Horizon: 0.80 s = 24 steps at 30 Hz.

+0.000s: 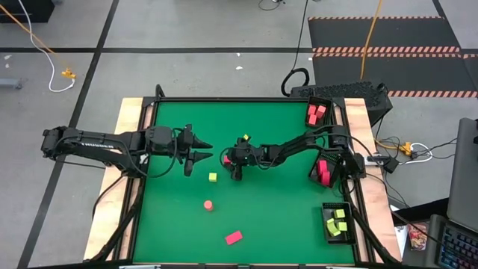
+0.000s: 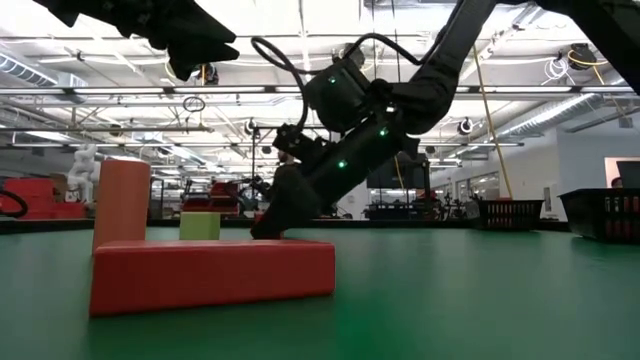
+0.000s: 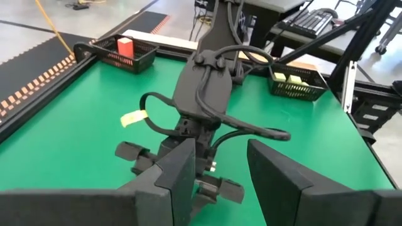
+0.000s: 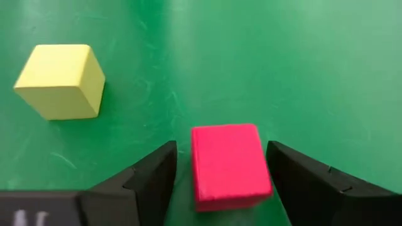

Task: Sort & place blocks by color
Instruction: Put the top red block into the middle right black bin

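Observation:
My right gripper (image 1: 230,159) is open and tipped down onto the green table near its middle. Its fingers stand on either side of a pink-red cube (image 4: 229,164), with a narrow gap showing on one side. A yellow-green cube (image 4: 59,80) sits on the table beside it, toward the near edge (image 1: 213,177). A pink round piece (image 1: 208,205) and a pink-red brick (image 1: 234,237) lie nearer the near edge. A small yellow tag is attached at the right wrist. My left gripper (image 1: 200,150) is open and hovers just left of the right gripper.
Three small black trays line the table's right side: the far one (image 1: 317,113) and the middle one (image 1: 323,170) hold pink-red blocks, the near one (image 1: 338,224) yellow-green ones. The two grippers are close together at mid-table. Green surface lies open to the left and near.

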Available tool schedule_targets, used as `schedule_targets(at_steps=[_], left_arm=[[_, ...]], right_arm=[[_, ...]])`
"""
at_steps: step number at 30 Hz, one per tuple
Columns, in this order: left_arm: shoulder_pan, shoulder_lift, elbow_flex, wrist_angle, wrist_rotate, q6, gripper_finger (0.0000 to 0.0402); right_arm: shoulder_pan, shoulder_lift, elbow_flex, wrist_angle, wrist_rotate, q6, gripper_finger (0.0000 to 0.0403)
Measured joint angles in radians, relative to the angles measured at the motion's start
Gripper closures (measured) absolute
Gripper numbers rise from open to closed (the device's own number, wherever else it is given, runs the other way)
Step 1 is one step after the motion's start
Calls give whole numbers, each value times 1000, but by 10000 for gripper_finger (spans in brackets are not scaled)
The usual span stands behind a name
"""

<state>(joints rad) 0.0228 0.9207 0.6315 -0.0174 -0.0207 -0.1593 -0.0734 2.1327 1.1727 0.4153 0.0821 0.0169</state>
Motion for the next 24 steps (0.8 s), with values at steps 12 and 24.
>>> schedule_targets(at_steps=[12, 24], left_arm=[[-13, 1, 0, -32, -7, 0, 254], [-14, 2, 0, -81, -7, -27, 254]], right_arm=[[3, -35, -2, -45, -1, -91, 284], [83, -525, -2, -973, 284, 209, 284]])
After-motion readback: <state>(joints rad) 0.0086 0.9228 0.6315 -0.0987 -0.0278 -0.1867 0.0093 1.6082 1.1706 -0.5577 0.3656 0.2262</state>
